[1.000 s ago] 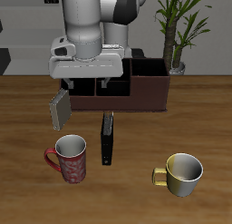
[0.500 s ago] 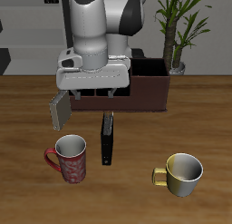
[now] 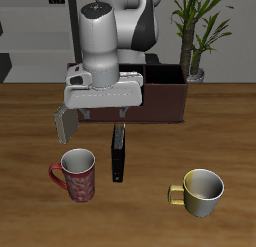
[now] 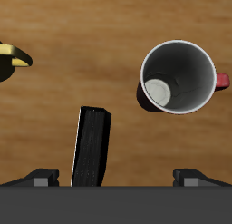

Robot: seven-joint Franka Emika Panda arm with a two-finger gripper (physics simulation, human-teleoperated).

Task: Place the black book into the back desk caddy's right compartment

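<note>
The black book (image 3: 118,153) stands upright on the wooden table in front of the back desk caddy (image 3: 160,95), its long side pointing toward the table's front edge. It also shows in the wrist view (image 4: 92,148). My gripper (image 3: 101,116) is open and empty, hanging above the table just behind the book's far end and in front of the caddy. In the wrist view my gripper (image 4: 116,178) has its fingertips (image 4: 41,178) spread wide, with the book offset toward one finger. The arm hides much of the caddy. The caddy's end section by the plant (image 3: 166,83) shows dark and open.
A grey textured book (image 3: 66,122) leans beside the caddy. A red mug (image 3: 76,175) stands close beside the black book, also in the wrist view (image 4: 177,76). A yellow mug (image 3: 200,191) stands near the front edge. A potted plant (image 3: 195,36) stands behind the caddy.
The gripper has come down and moved forward from over the caddy toward the black book's far end. The book, mugs and caddy have not moved.
</note>
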